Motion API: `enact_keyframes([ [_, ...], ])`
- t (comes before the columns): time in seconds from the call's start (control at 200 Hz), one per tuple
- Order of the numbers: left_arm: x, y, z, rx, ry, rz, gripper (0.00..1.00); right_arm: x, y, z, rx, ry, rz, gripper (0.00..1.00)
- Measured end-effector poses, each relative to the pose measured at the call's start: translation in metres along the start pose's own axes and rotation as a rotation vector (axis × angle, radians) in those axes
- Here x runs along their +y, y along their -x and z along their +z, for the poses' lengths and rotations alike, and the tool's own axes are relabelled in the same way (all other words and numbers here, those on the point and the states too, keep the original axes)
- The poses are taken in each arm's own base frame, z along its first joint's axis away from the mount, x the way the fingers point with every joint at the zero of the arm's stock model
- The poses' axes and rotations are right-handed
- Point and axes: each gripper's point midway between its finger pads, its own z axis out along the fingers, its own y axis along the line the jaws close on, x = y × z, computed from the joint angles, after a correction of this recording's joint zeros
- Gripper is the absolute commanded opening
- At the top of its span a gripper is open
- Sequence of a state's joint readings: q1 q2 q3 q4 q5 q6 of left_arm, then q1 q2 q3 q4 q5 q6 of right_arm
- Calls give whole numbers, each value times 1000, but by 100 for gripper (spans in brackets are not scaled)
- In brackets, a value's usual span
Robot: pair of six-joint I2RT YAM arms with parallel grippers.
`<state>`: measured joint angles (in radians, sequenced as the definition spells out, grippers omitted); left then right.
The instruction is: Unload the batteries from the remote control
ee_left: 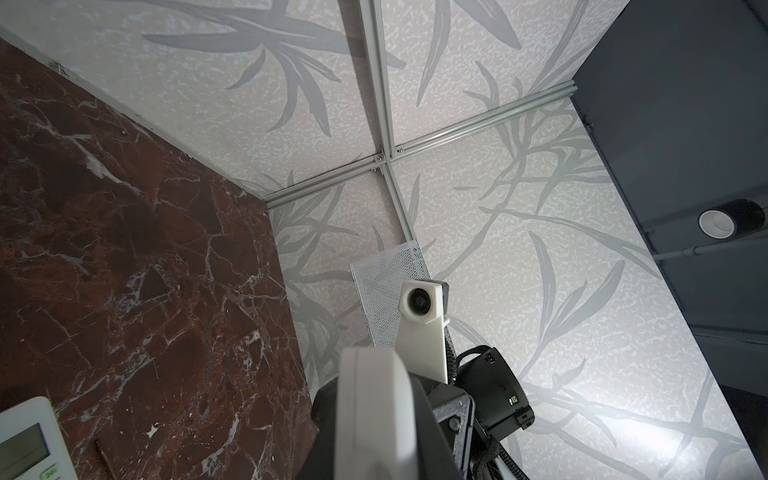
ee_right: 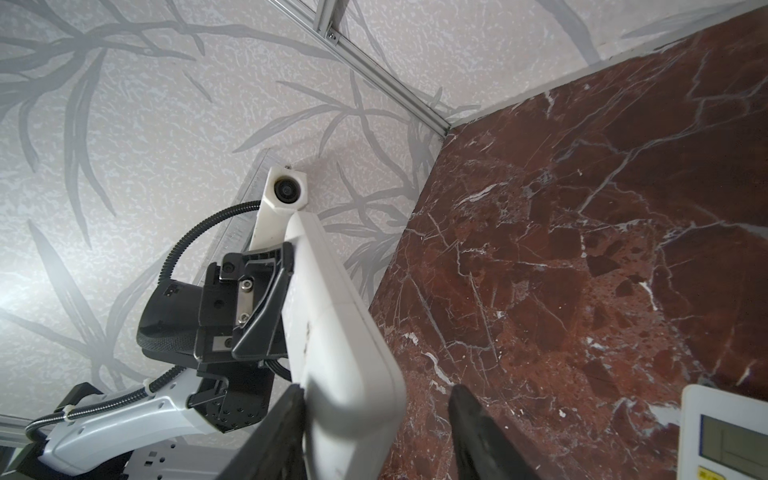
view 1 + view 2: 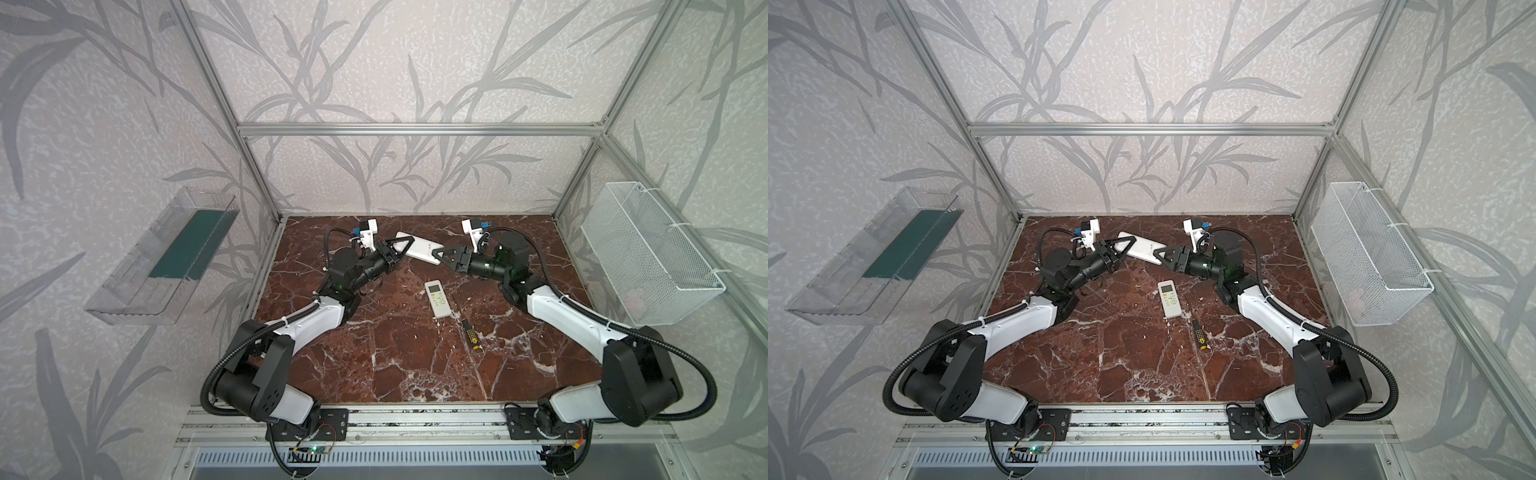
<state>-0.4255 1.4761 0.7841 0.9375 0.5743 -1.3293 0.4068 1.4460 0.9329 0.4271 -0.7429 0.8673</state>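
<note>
- At the back of the marble table [image 3: 395, 365], the left gripper [image 3: 404, 243] and right gripper [image 3: 438, 254] meet at opposite ends of a white remote control [image 3: 419, 247], seen in both top views.
- Only the right wrist view shows the right gripper's fingers standing apart: one finger [image 2: 274, 432] lies against the remote's face, the other [image 2: 478, 432] is clear of it. The same view shows the left gripper clamped on the far end.
- The batteries cannot be seen in any view.
- A second remote [image 3: 437, 298], display up, lies mid-table with a screwdriver [image 3: 469, 332] just beside it. A wire basket [image 3: 640, 257] hangs on the right wall, a clear tray [image 3: 158, 257] on the left.
- Both arms reach forward and bend inward.
</note>
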Motion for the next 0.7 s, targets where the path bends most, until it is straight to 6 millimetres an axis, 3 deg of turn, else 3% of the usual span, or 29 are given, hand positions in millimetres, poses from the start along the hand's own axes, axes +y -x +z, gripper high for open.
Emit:
enact_keyframes([
  [0.35,3,0,1,0,4,-4,0,6,1,12,15,30,6,41],
  [0.515,5,1,1,-5,6,-12,0,7,3,14,15,41,21,26],
  [0.7,1,4,0,-12,-16,-13,0,13,7,13,8,60,31,25],
])
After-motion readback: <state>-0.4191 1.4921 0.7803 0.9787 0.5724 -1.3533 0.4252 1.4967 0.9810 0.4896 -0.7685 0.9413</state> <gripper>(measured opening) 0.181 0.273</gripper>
